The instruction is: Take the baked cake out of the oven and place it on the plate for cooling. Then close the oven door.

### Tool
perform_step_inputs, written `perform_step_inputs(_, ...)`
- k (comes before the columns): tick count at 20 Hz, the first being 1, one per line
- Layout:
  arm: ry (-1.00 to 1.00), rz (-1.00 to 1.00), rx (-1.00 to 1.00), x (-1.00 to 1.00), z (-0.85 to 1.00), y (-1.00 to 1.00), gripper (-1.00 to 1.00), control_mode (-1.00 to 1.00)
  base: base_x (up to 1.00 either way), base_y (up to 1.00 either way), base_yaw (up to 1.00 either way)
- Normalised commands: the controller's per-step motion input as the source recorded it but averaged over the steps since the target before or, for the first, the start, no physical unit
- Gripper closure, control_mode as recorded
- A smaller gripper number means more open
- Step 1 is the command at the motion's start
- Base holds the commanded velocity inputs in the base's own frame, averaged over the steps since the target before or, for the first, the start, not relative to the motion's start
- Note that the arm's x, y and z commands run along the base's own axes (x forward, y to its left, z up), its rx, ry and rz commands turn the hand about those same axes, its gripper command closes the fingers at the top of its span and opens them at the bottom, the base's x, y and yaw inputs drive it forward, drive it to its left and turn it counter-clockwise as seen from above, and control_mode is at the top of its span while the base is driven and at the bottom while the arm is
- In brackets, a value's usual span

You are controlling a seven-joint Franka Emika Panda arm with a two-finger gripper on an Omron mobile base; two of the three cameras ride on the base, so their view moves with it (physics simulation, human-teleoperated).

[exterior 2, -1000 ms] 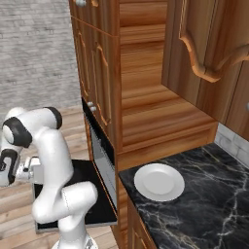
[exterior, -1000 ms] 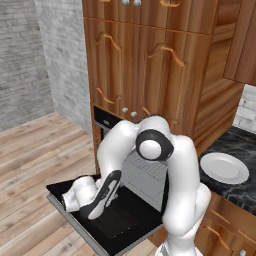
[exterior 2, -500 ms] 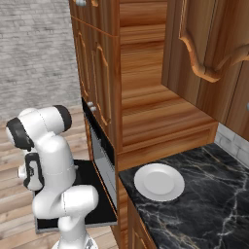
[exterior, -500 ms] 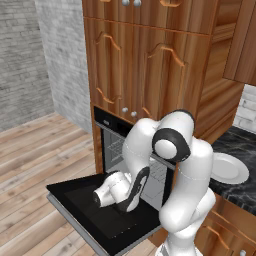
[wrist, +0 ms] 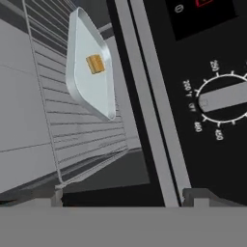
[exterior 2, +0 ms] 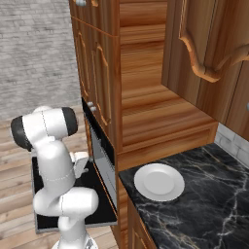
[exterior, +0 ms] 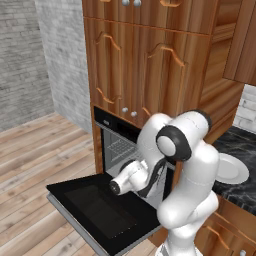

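In my hand view, the wire rack (wrist: 82, 135) runs down the left, carrying a silver tray (wrist: 91, 72) with the baked cake (wrist: 95, 63) sitting on it inside the oven (exterior: 117, 145). Right of that comes the control panel (wrist: 212, 87) with its dial. My gripper (wrist: 128, 195) is spread wide, empty. The oven door (exterior: 100, 210) lies folded down; the plate (exterior 2: 159, 181) rests on the counter (exterior 2: 204, 204).
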Motion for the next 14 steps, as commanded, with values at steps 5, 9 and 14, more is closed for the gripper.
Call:
perform_step_inputs(5, 0.03, 0.00, 0.00, 0.47, -0.33, 0.00, -1.00, -1.00, 0.00, 0.00, 0.00)
perform_step_inputs(9, 0.03, 0.00, 0.00, 0.40, -0.43, 0.00, -1.00, -1.00, 0.00, 0.00, 0.00)
perform_step_inputs(14, 0.03, 0.00, -0.01, 0.40, -0.48, 0.00, -1.00, -1.00, 0.00, 0.00, 0.00)
